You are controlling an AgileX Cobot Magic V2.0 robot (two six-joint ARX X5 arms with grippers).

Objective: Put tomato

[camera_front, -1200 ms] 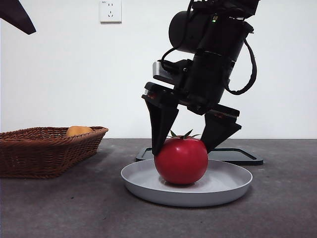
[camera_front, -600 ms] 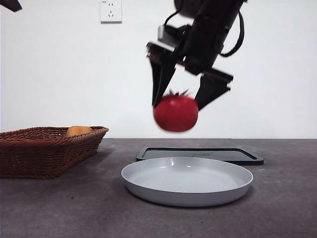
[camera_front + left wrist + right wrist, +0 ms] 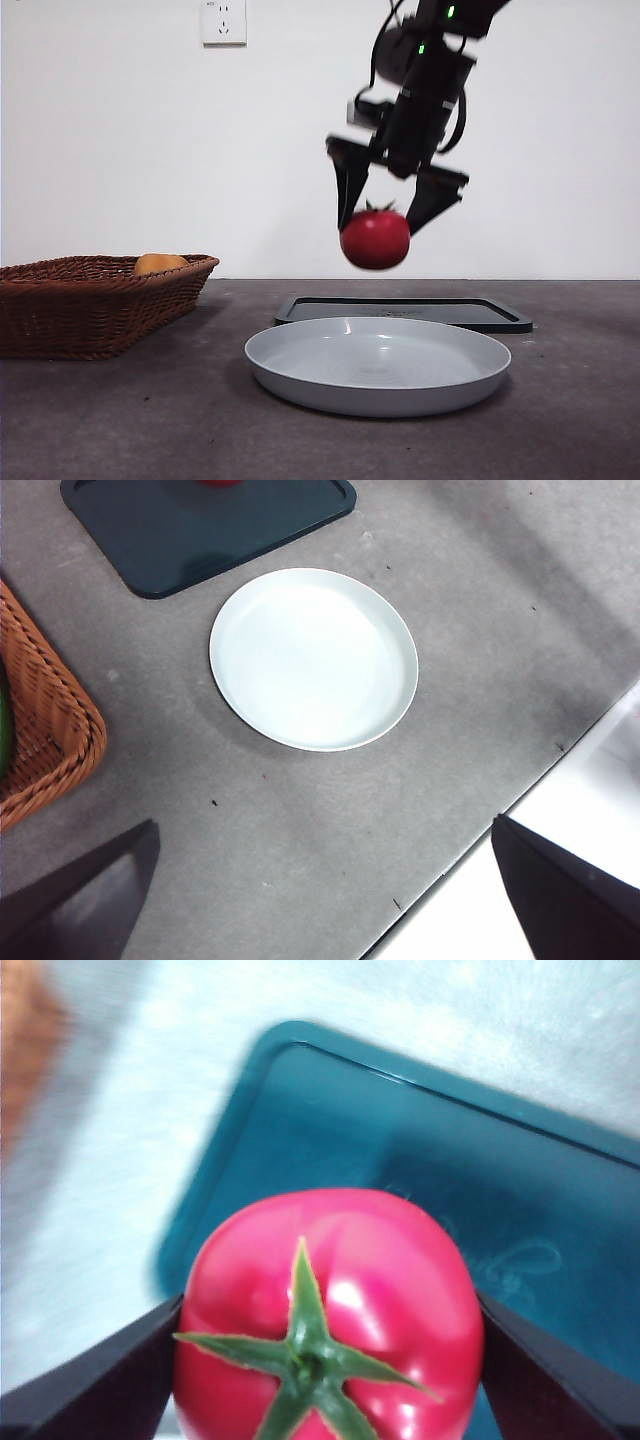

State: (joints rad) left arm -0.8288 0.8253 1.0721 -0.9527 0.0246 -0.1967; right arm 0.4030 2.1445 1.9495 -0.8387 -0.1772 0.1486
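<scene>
Both jaws of the right gripper (image 3: pixel 391 212) clamp the tomato (image 3: pixel 375 239) aloft over the dark tray (image 3: pixel 404 310); lower gently, level, before releasing. Left gripper (image 3: pixel 320 900) waits, spread.

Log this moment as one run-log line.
right gripper: shut on tomato, airborne above dark tray | left gripper: open, idle | grey plate: empty
</scene>
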